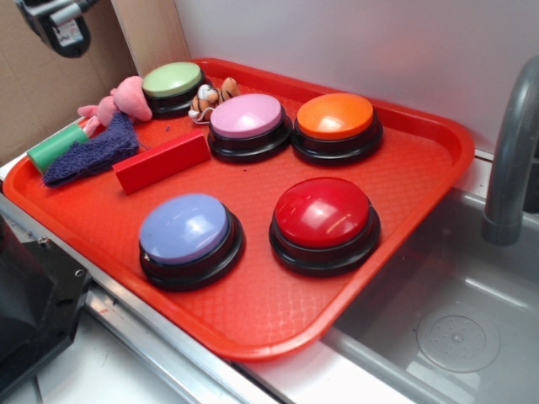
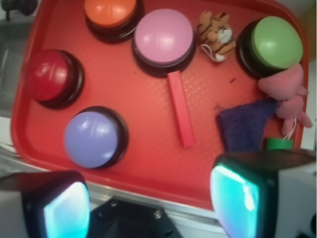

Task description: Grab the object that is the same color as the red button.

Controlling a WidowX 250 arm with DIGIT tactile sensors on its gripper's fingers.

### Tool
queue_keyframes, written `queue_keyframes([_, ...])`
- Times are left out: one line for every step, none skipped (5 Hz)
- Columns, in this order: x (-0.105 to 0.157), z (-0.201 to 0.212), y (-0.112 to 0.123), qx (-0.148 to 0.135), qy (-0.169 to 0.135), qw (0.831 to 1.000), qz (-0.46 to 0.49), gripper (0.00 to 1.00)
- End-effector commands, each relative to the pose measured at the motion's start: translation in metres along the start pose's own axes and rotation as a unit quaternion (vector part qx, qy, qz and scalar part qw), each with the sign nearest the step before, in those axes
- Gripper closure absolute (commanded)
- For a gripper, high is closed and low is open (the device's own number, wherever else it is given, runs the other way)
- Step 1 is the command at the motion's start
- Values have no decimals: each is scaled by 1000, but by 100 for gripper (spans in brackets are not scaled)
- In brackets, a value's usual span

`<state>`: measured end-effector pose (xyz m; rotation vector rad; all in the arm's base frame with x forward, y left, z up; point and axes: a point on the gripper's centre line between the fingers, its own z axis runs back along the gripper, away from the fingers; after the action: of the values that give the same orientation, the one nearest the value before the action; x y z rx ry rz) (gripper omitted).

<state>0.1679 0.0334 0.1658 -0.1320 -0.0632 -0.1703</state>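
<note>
One target: the red block (image 2: 180,110), flat and matte, lies on the red tray (image 2: 143,163), ahead of the fingers and between them in the wrist view, long axis running away from the camera.
Gripper state: gripper (image 2: 148,203) spread wide and empty; both fingertips (image 2: 233,196) hover high over the near part of the tray, well clear of the block.
Colour reference: the red button (image 2: 49,77) stands ahead and to the left-hand side of the fingers, apart from the block.
Risk, colour confusion: block and tray are nearly the same red; a misjudged block outline would probably put the pads on bare tray.
Risk, low profile: the block lies flat; too shallow a descent would likely close above it, too deep would jam the tips into the tray.
Risk, orientation: judged from the wrist view, the jaws straddle the narrow width already; any wrist twist could make them meet the long ends and skid the block.
Risk, pink button (image 2: 163,37): its base sits just beyond the block's far end; an overshoot forward could strike or press it.
Risk, purple button (image 2: 94,139): near the left-hand pad's path; a lateral drift could clip it.
Risk, purple cloth (image 2: 245,126): near the right-hand pad's path, with a pink plush toy (image 2: 287,91) behind; cloth could snag.
Clear of path: orange button (image 2: 109,12), green button (image 2: 275,42) and tiger toy (image 2: 215,34) are farther ahead.
</note>
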Motion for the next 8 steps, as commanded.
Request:
queue_keyframes([25,-43,25,7,-21,1000,-16,0])
queue_keyframes([34,-67,28,7,-31,999,-26,0])
queue_keyframes([37,-89,30,11,-28,999,-29,0])
queue_keyframes([38,-112,33,19,-18,1000,-14,0])
queue_keyframes([39,-124,33,31,-7,999,-12,0])
queue_keyframes([38,-135,35,49,3,999,-2,0])
queue_keyframes([39,-142,33,53,9,999,4,100])
queue_keyframes([39,-145,33,67,19,998,12,100])
